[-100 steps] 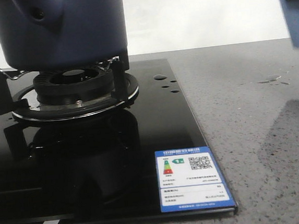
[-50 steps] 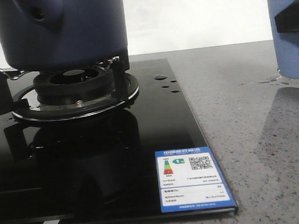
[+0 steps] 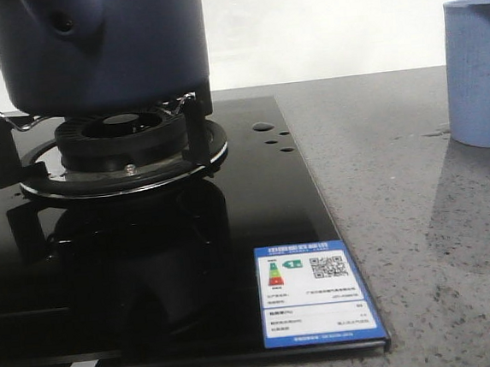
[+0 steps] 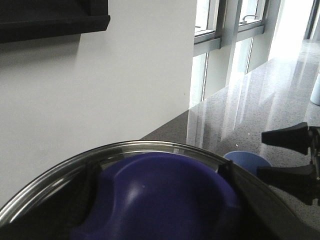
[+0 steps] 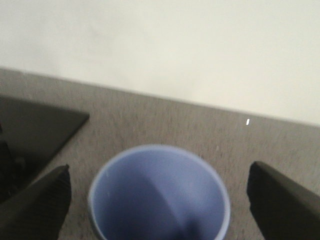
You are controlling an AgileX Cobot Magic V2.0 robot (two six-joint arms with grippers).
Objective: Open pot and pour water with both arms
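The pot point(image 3: 96, 46) sits on the burner point(image 3: 122, 151) at upper left of the front view. The cup point(image 3: 478, 73) stands on the surface point(image 3: 400, 187) at right, probably set down after pouring. The right gripper point(image 5: 160, 192) is spread wide, clear of the cup. The left gripper's grip on the lid point(image 4: 150, 195) cannot be told.

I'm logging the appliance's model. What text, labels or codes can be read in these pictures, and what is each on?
Energy label sticker on the black glass stove top: blue border, header line, coloured efficiency arrows and rows of small print, all too small to read.
QR code on that sticker: visible, too small to make out.
Pot, blue cup, counter: no text visible.
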